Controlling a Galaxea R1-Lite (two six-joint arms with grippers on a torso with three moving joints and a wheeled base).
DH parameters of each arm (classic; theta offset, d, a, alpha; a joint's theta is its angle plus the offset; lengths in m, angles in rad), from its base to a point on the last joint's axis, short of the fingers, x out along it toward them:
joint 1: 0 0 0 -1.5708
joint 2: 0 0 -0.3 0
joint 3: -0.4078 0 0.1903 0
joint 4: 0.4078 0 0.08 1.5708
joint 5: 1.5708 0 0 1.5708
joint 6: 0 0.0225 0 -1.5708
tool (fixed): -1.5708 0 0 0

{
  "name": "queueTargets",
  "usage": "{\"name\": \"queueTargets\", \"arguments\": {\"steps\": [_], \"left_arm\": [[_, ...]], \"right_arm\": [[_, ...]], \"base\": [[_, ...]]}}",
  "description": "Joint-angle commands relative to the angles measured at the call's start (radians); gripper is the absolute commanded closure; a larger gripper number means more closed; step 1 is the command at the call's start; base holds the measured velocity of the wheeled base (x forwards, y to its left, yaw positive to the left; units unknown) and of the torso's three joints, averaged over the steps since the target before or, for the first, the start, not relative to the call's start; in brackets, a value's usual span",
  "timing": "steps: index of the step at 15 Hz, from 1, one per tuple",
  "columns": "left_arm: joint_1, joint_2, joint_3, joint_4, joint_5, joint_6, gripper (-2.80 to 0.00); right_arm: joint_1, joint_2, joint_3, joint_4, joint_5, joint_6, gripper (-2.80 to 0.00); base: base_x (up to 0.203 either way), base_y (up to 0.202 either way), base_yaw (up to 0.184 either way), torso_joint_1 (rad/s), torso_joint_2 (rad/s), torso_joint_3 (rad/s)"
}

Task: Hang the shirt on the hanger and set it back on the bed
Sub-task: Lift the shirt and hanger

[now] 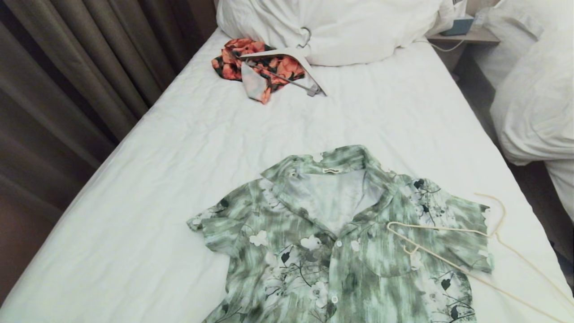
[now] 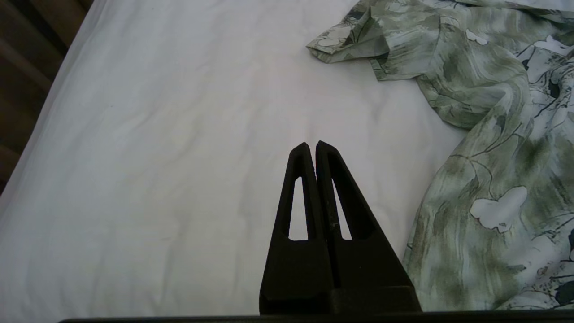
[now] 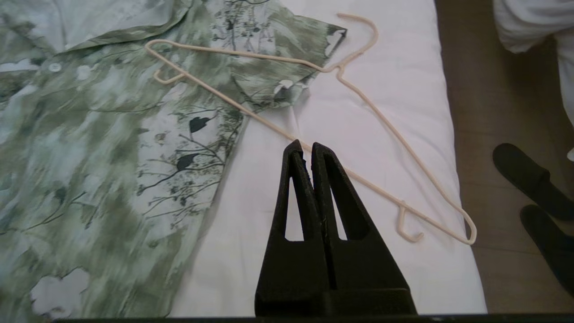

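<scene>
Beside the bed [image 1: 148,148] edge, hanger [image 1: 448,229] overlaps shirt [image 1: 341,251] sleeve

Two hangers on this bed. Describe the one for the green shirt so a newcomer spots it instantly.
Start at the white bed and find the green printed shirt at its near end. The hanger lies across that shirt's sleeve on the robot's right and onto the sheet by the bed edge. It is thin, cream and wire-like, unlike the broad white hanger on the orange floral garment by the pillow.

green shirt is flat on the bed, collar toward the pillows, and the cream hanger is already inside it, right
Not quite. The hanger is not inside the shirt; it lies on top, one end on the sleeve, the rest on the bed. The right wrist view shows this. The rest is right.
</scene>
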Motion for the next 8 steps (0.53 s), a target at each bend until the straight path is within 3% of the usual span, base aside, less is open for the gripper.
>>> {"name": "queueTargets", "arguments": {"steps": [1, 4, 8], "left_arm": [[0.0, 0.001, 0.0, 0.0, 0.0, 0.001, 0.0], [0.0, 0.001, 0.0, 0.0, 0.0, 0.001, 0.0], [0.0, 0.001, 0.0, 0.0, 0.0, 0.001, 0.0]], "right_arm": [[0.0, 0.037, -0.046, 0.02, 0.009, -0.003, 0.0], [0.0, 0.218, -0.15, 0.047, 0.03, 0.008, 0.0], [0.004, 0.592, -0.319, 0.061, 0.04, 0.147, 0.0]], "base": [[0.0, 0.0, 0.0, 0.0, 0.0, 0.0], [0.0, 0.0, 0.0, 0.0, 0.0, 0.0], [0.0, 0.0, 0.0, 0.0, 0.0, 0.0]]}}
